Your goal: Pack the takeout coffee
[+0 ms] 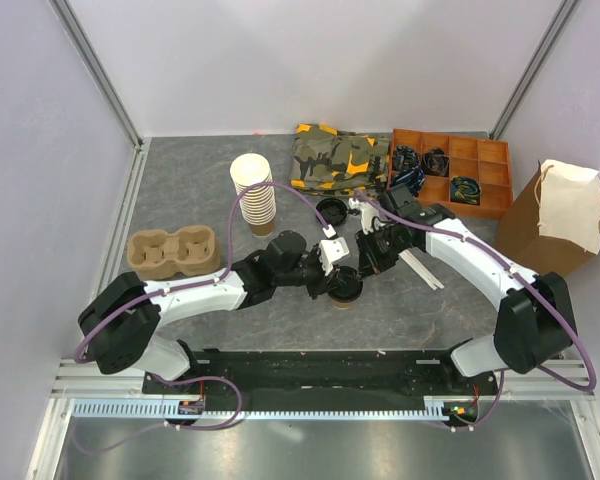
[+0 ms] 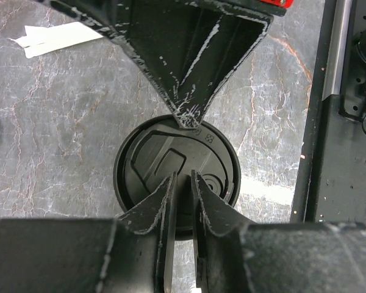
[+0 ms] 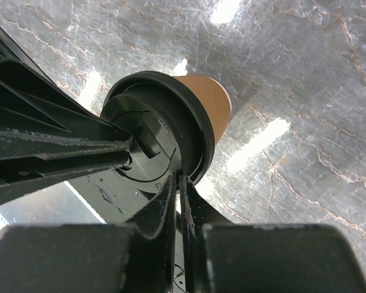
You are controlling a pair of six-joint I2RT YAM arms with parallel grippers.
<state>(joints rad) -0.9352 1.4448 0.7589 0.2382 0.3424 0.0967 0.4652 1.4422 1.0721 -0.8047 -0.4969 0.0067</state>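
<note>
Bright, even overhead light; white glare streaks on the glossy grey marbled tabletop (image 3: 256, 143) beyond the right gripper (image 3: 154, 163), whose near base is blurred.

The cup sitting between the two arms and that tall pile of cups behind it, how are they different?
The lidded cup wears a black lid; the cup stack is open on top, cream-white inside. The lidded cup is single and short; the cup stack is many nested cups, much taller. The left end effector and right end effector meet at the lidded cup; the cup stack stands apart, farther back. Both are brown paper, standing upright.
</note>
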